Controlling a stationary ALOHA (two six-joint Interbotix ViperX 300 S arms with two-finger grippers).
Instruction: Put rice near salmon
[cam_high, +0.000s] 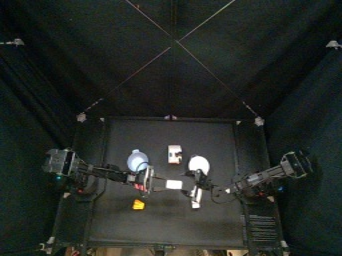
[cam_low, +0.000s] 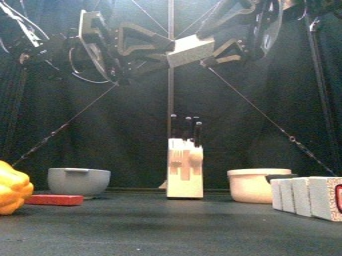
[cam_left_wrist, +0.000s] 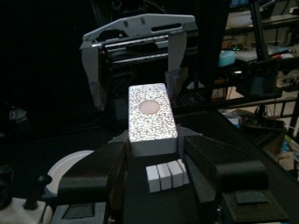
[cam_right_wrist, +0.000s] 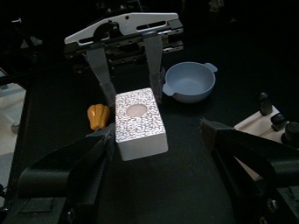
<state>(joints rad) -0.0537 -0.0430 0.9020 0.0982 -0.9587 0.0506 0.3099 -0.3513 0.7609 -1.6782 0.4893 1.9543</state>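
Rice box (cam_low: 191, 50), speckled white with a round mark on its face, is off the table, raised high above the knife block (cam_low: 185, 165) and tilted.

Left gripper (cam_left_wrist: 158, 149): jaws closed in on the near end of the box, gripping it.

Right gripper (cam_right_wrist: 158, 140): jaws spread wide to either side of the box, at least one clear of it.

On the table:
- A white two-handled pot (cam_low: 257, 183) is just right of the knife block.
- A white segmented pack (cam_low: 310, 195) is further right and nearer the front edge.
- A grey bowl (cam_low: 78, 180) is left of the block.
- A yellow pepper (cam_low: 11, 188) and a flat red piece (cam_low: 54, 199) are further left, towards the front.
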